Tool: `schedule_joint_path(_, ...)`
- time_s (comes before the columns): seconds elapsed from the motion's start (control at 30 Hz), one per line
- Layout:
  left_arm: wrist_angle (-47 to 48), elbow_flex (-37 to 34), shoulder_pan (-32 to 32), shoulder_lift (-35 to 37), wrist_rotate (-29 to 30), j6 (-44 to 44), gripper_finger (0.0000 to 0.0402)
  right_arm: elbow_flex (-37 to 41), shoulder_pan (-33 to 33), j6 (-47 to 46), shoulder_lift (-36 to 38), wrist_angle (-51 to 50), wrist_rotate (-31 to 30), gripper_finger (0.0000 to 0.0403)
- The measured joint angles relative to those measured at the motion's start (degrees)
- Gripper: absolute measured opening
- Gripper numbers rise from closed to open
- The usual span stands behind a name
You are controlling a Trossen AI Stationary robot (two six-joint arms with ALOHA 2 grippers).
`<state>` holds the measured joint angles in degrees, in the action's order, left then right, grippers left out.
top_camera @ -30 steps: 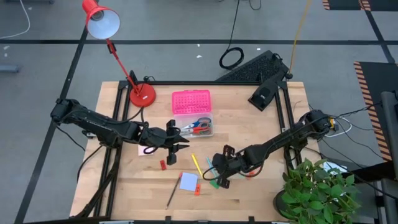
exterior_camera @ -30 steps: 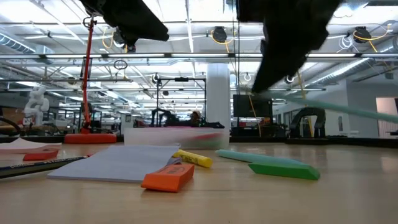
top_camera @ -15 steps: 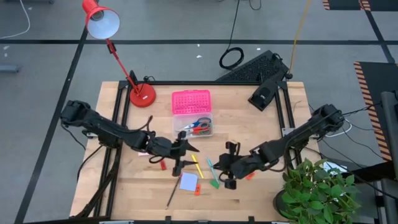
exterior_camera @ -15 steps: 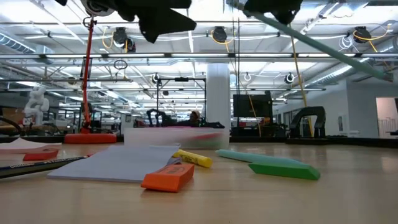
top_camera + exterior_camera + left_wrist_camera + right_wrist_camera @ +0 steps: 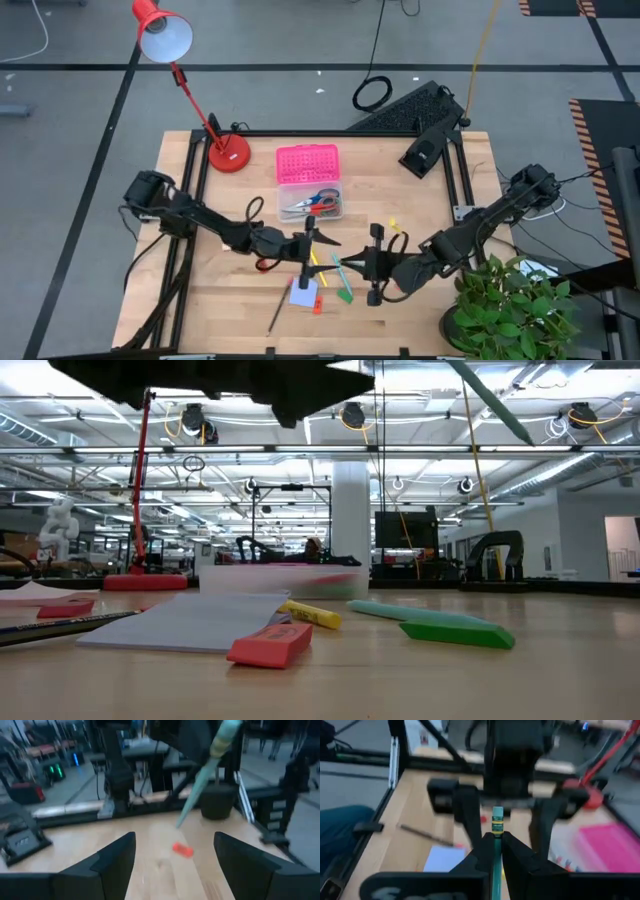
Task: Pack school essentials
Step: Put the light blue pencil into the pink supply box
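The wooden tabletop carries a red lamp base, a clear box, a blue note pad, a green eraser and a dark pencil.

Mid-tabletop, left gripper and right gripper face each other just apart above loose stationery, pencil pinched in the right fingers, note pad below the left gripper, box behind both, lamp rear-left.
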<state>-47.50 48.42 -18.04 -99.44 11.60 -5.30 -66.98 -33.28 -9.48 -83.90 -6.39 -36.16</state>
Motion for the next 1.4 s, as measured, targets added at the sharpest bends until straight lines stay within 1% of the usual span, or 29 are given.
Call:
schedule_joint_path(0.1, -8.21, 0.02, -0.22, -2.38, -0.38, -1.09, 0.0274, 0.02, -0.22, 4.92, 0.00, 5.92, -0.04, 0.0018)
schedule_joint_path(0.17, -11.40, 0.82, -0.42, -3.81, -0.30, -2.01, 0.0274, 0.02, -0.22, 8.04, 0.00, 10.02, -0.03, 0.0018)
schedule_joint_path(0.27, -12.33, 2.11, -0.93, -5.16, 0.32, -3.78, 0.0274, 0.02, -0.22, 12.27, 0.00, 14.88, -0.05, 0.0018)
schedule_joint_path(0.33, -12.77, 3.75, -1.39, -6.30, 0.41, -4.74, 0.0273, -0.01, -0.46, 13.56, 0.02, 16.30, -0.01, 0.0018)
schedule_joint_path(0.47, -11.29, 7.60, -2.58, -7.90, 0.55, -6.96, 0.0273, -0.01, -0.61, 14.61, 0.00, 17.01, -0.01, 0.0018)
schedule_joint_path(0.6, -10.71, 9.77, -3.32, -9.54, 2.33, -7.57, 0.0273, -0.01, -0.59, 14.61, 0.00, 17.33, 0.04, 0.0018)
schedule_joint_path(0.67, -10.54, 10.20, -3.33, -9.76, 3.91, -7.87, 0.0273, 0.00, -0.61, 14.61, 0.00, 17.33, 0.06, 0.0018)
schedule_joint_path(0.77, -10.67, 10.45, -3.23, -10.26, 4.60, -7.65, 0.0267, 0.00, -0.67, 14.67, 0.00, 17.31, 0.13, 0.0018)
schedule_joint_path(0.9, -10.31, 10.38, -3.19, -10.38, 5.24, -8.17, 0.0225, 0.02, -0.70, 14.67, 0.00, 17.33, 0.15, 0.0018)
schedule_joint_path(1.33, -7.08, 10.34, -2.65, -10.34, 5.50, -8.13, 0.0035, 0.01, -0.94, 14.89, 0.00, 17.28, -0.02, 0.0018)
schedule_joint_path(1.4, -6.50, 10.34, -2.67, -10.32, 5.48, -8.25, 0.0016, 0.02, -0.94, 14.72, 0.00, 17.02, -0.07, 0.0018)
